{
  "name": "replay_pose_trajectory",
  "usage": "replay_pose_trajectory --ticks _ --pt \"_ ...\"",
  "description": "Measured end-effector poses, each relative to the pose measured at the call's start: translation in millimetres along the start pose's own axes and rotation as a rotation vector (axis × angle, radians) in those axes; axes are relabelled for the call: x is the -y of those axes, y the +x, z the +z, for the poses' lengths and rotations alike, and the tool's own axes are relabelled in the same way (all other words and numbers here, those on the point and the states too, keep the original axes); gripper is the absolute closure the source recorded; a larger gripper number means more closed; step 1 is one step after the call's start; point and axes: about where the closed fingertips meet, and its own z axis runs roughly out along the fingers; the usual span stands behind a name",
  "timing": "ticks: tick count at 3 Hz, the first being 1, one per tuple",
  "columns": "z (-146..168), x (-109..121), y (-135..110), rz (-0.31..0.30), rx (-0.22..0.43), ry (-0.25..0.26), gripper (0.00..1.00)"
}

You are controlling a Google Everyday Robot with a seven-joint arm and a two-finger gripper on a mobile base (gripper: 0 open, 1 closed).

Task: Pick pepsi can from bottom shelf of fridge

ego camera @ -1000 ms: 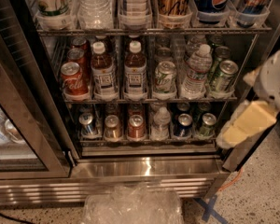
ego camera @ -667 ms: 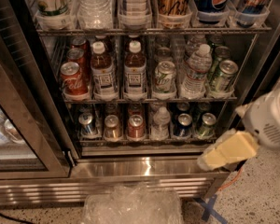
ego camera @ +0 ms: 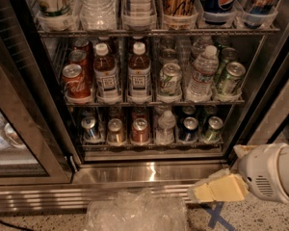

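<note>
The fridge [ego camera: 149, 172] stands open in front of me. Its bottom shelf [ego camera: 151, 144] holds a row of cans. The pepsi can [ego camera: 189, 129], dark navy with a silver top, stands second from the right, between a small water bottle [ego camera: 165, 126] and a green can [ego camera: 213, 129]. A lighter blue-and-silver can [ego camera: 90, 128] stands at the left end. My gripper [ego camera: 208, 190], with yellowish fingers on a white housing, is at the lower right. It hangs in front of the steel sill, below and right of the pepsi can, apart from it.
The glass door [ego camera: 19, 143] stands shut at the left. The middle shelf holds red cola cans [ego camera: 76, 83], tea bottles [ego camera: 139, 76] and water bottles [ego camera: 201, 73]. Crumpled clear plastic [ego camera: 135, 211] and a blue tape cross [ego camera: 216, 216] lie on the floor.
My gripper has moved down and to the left, from beside the middle shelf at the right edge to in front of the sill below the bottom shelf.
</note>
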Motion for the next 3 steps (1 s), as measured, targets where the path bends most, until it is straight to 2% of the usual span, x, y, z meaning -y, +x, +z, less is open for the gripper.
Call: replay_pose_trajectory --ticks 1,2,3 --pt "0 0 0 0.001 0.000 0.000 0.00" --pt "20 5 2 0.053 0.057 -0.001 0.00" --pt "53 18 10 0.144 0.185 0.006 0.00"
